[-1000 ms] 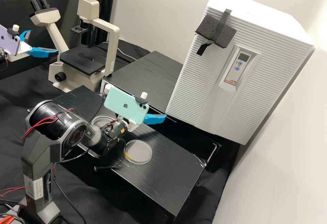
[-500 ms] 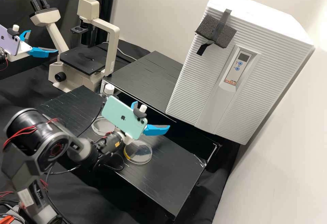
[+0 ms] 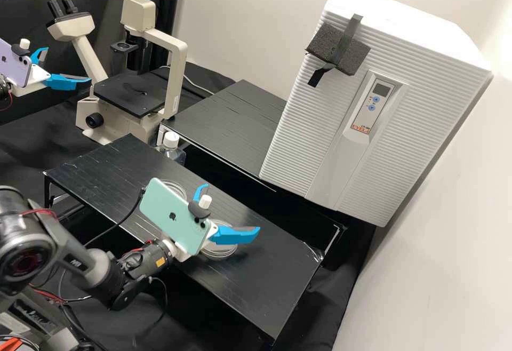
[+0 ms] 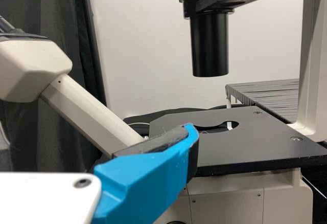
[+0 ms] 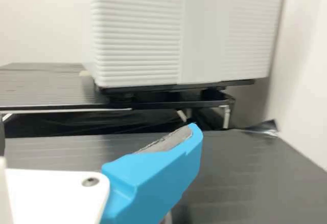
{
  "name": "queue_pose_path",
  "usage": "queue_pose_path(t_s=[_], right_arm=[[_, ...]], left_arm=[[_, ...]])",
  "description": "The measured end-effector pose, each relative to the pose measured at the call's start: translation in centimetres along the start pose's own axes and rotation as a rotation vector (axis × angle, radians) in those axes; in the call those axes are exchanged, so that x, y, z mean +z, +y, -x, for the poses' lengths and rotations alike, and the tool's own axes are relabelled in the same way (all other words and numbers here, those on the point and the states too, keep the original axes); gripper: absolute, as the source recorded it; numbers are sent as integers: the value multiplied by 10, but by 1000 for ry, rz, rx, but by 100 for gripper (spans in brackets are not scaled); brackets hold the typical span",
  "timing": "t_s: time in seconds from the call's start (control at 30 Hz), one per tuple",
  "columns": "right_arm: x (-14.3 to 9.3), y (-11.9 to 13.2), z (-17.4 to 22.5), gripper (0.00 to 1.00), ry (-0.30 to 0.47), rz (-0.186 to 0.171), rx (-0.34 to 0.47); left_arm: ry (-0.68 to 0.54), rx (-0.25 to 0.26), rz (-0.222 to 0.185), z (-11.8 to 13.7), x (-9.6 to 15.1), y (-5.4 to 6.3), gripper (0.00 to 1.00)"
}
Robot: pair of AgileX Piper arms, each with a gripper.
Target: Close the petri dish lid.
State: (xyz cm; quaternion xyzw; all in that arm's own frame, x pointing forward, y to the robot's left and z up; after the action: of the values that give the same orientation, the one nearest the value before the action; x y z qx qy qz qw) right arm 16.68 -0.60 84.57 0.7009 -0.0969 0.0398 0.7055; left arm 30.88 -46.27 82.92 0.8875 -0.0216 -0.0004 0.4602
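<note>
The right gripper, fingers spread, hangs near the closer petri dish on the black platform; sweeping low could knock it or skew its lid. Farther left, the phone could clip a second dish. Far left, the left gripper, also spread, might bump the microscope.

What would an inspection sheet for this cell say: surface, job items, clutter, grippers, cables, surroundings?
Surface: black bench, pale streaks, taped corner
Job items: near petri dish, partly hidden behind right gripper; far petri dish, partly hidden behind green phone; lid states can't be told
Clutter: white-capped bottle by the bench's far edge
Grippers: both open, nothing held; left gripper near the microscope
Cables: black cable hanging from green phone; red wires on right arm
Surroundings: microscope, white ribbed cabinet, pale wall
</note>
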Motion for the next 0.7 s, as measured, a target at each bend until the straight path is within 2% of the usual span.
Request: queue_pose_path(t_s=[0.13,0.23,0.3,0.5,0.7], right_arm=[[-3,13,9,100,37,8,51],[-8,21,16,100,76,30,65],[-11,22,21,100,93,41,38],[-11,21,28,100,86,63,-31],[0,22,30,100,17,88,-58]], left_arm=[[0,0,0,0,0,0,100],[0,0,0,0,0,0,100],[0,0,0,0,0,0,100],[0,0,0,0,0,0,100],[0,0,0,0,0,0,100]])
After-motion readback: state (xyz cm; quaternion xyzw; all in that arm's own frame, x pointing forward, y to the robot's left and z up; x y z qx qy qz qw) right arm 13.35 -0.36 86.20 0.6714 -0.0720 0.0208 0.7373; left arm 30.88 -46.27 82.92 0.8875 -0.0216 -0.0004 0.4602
